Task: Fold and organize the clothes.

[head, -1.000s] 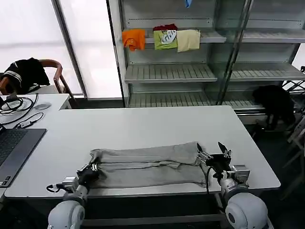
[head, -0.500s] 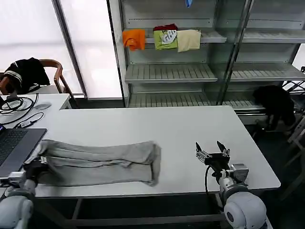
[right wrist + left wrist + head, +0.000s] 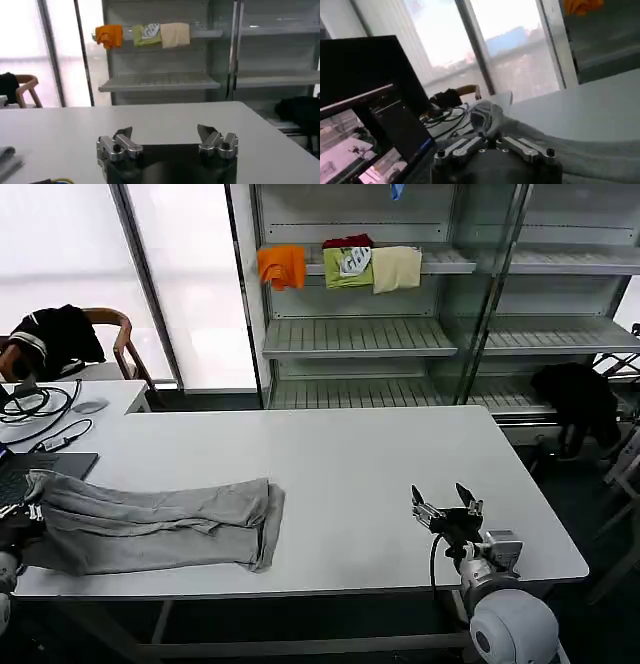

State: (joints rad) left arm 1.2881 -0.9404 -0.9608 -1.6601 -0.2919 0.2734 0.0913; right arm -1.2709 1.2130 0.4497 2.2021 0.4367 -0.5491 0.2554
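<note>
L gripper (image 3: 490,141) clamps grey T-shirt (image 3: 150,519) at table (image 3: 350,454) left edge; R gripper (image 3: 447,506) spread wide, holding nothing

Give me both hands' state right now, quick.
Left hand: shut on the grey T-shirt, at the table's left edge by the laptop.
Right hand: open, holding nothing, over the table's right front.

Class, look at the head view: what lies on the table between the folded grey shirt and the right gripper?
Nothing: in the head view, bare white table separates the grey shirt from the open right gripper.
</note>
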